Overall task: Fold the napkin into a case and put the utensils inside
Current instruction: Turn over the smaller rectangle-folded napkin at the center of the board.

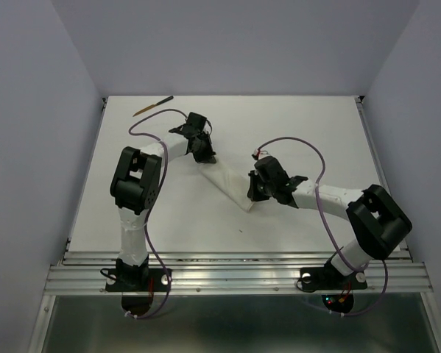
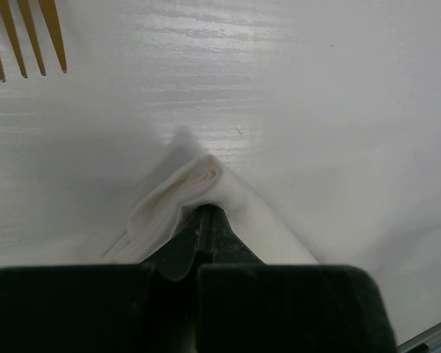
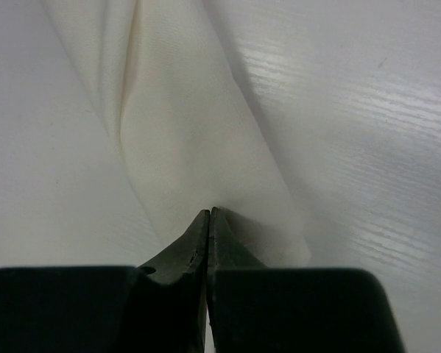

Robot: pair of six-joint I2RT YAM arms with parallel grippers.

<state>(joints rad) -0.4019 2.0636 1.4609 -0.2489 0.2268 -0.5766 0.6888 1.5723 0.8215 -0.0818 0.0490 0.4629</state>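
The napkin (image 1: 226, 182) is folded into a narrow white strip that runs diagonally across the table's middle, stretched between both grippers. My left gripper (image 1: 203, 156) is at the strip's far left end. In the left wrist view, this gripper (image 2: 207, 210) is shut, with the napkin (image 2: 176, 198) bunched over its tips. My right gripper (image 1: 255, 193) is at the near right end. Seen from the right wrist, it (image 3: 210, 212) is shut where the napkin (image 3: 191, 132) narrows. One gold metal fork with a black handle lies at the far left edge. Fork tines (image 2: 25, 37) show top left.
The white table (image 1: 294, 125) is walled on three sides. A metal rail (image 1: 235, 276) runs along its near edge, by the arm bases. Purple cables (image 1: 325, 176) loop above both arms.
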